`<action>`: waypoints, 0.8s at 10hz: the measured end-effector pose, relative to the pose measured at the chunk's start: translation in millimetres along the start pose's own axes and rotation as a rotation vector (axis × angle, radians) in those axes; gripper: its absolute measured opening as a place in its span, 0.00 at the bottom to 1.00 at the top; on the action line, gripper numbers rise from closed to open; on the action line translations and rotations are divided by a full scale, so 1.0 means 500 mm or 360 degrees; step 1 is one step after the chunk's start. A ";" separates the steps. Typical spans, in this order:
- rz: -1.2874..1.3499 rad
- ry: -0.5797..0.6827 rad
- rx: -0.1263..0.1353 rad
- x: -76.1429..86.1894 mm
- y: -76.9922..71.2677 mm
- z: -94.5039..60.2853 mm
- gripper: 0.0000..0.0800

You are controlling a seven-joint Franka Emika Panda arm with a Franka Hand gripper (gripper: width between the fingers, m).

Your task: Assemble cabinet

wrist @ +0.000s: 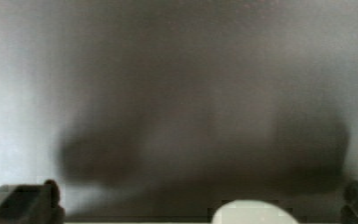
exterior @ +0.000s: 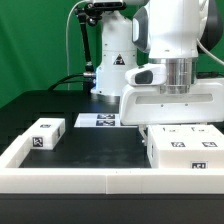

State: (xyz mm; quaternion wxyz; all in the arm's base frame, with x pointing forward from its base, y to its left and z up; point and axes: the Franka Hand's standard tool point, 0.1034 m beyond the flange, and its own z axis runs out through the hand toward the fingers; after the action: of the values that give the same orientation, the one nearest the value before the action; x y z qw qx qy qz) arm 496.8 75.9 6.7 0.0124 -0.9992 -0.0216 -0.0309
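- White cabinet (exterior: 185,150) just in front of end effector (wrist: 194,203); fingers (wrist: 28,200) spread wide, holding nothing.
- Already down, astride its rounded part, close squarely to avoid tilting.

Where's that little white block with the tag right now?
The block lies alone on the table at the exterior view's left, just inside the rail and left of the marker board.

the cabinet (exterior: 185,152), a big white box with black-and-white tags on its top and near face, lies flat at the near right, just in front of my gripper. a small white block (exterior: 45,133), also tagged, lies well apart on the left.
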 end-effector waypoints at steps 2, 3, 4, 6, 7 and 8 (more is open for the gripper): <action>-0.0004 0.0000 0.0000 0.000 -0.001 0.000 0.67; -0.0005 -0.0001 0.0000 -0.001 -0.001 0.000 0.67; -0.0008 -0.0002 0.0001 -0.002 -0.001 0.001 0.44; -0.0014 -0.0005 0.0000 -0.004 -0.001 0.002 0.26; -0.0014 -0.0006 0.0000 -0.004 -0.001 0.002 0.25; -0.0017 -0.0006 0.0001 -0.004 -0.002 0.002 0.19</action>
State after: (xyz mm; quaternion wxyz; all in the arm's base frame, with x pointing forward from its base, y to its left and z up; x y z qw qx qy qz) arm 494.7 76.7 5.5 0.0124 -0.9991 -0.0269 -0.0290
